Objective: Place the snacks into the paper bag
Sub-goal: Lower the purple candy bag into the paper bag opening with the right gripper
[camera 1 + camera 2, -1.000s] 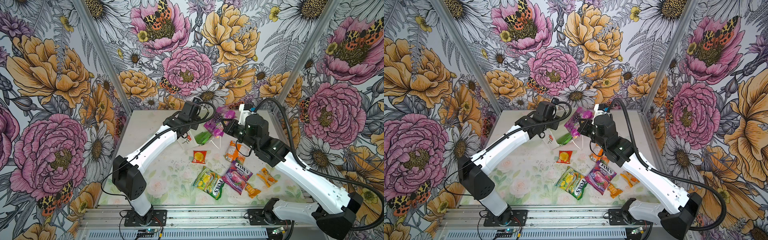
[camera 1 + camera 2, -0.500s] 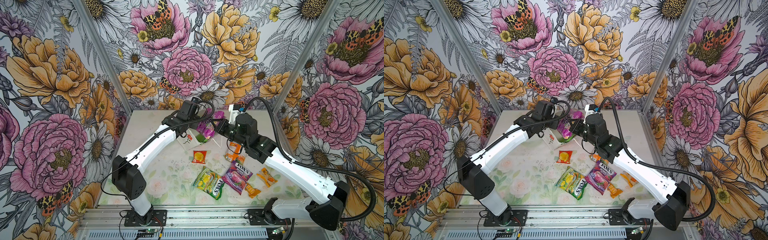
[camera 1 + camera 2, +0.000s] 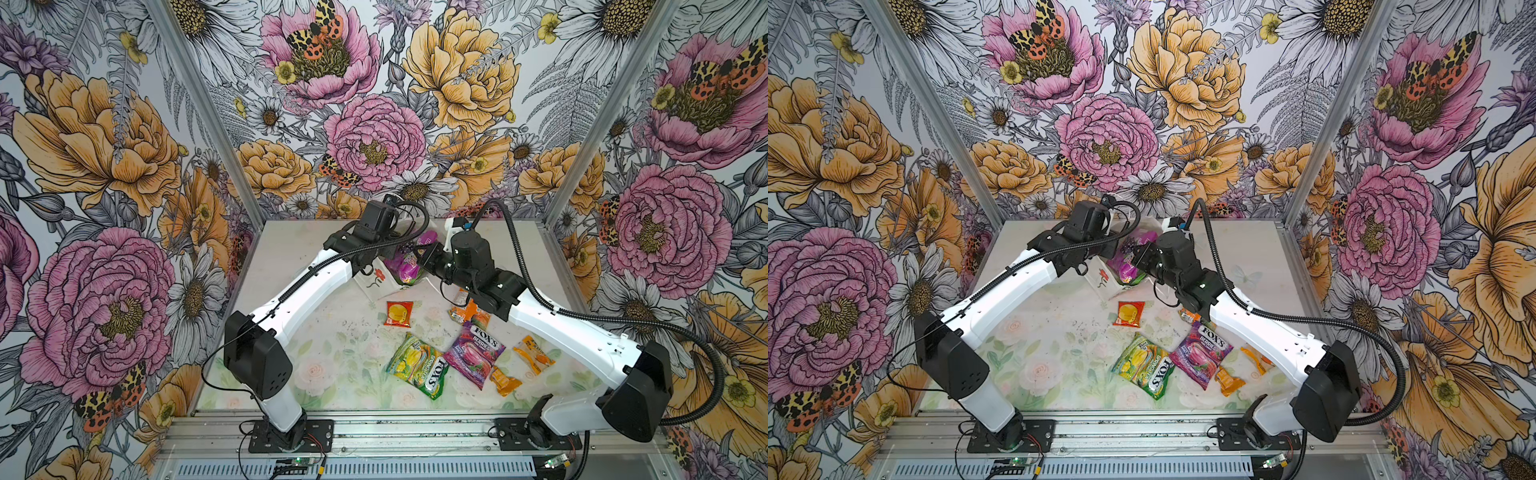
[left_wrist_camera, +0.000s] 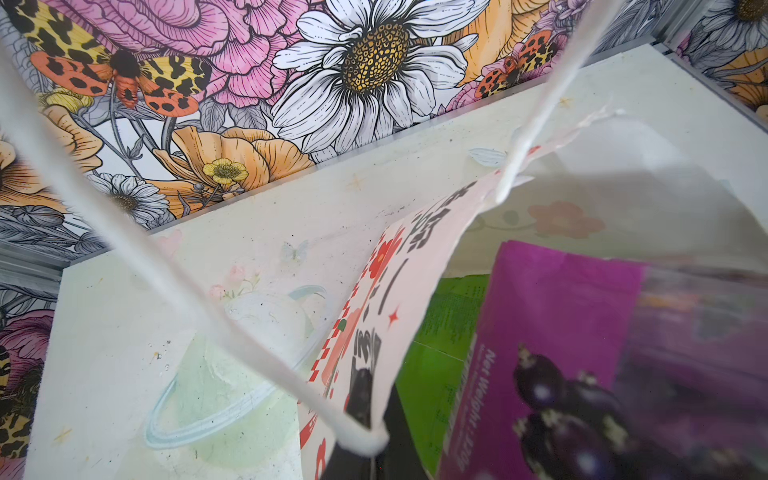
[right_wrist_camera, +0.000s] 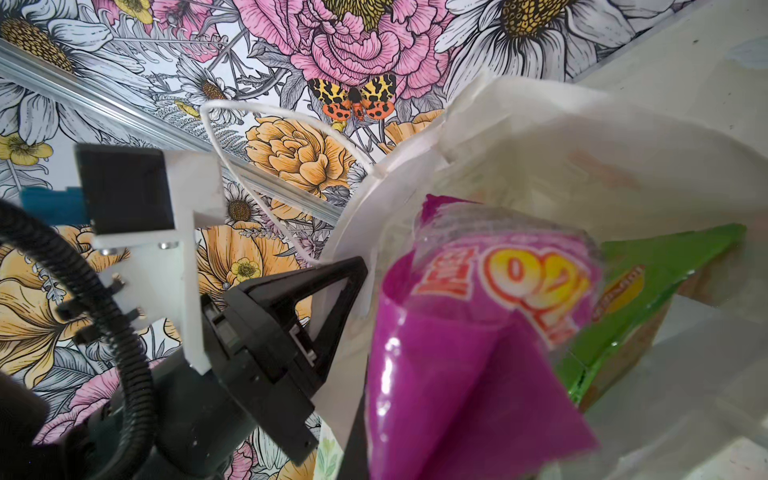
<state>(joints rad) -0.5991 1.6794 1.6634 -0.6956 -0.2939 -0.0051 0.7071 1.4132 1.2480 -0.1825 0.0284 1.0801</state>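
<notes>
The paper bag [image 3: 376, 279] stood leaning at the far middle of the counter [image 3: 324, 374], with its mouth open between the two arms. The left gripper [image 5: 352, 272] was pressed together on the bag's rim, just beside the end of a white cord handle [image 4: 249, 332]. In both top views that gripper was mostly hidden under its own wrist.

The right gripper [image 3: 417, 257] reached in from the right and was pinching the purple grape packet [image 3: 406, 268]. The packet sat partway down in the bag's mouth, its upper end above the rim. Beside it, inside the bag, lay the big green packet [image 5: 665, 266].

The other snacks lay flat on the counter, nearer than the bag. The red sachet [image 3: 400, 313] was just near of the bag. The orange packet [image 3: 467, 309] was to its right, partly under the right arm. Nearer again, the green-yellow FOX'S packet [image 3: 419, 365] and the purple FOX'S packet [image 3: 473, 351] lay side by side. Right of them were the two small orange wrappers [image 3: 533, 355] [image 3: 503, 380].
</notes>
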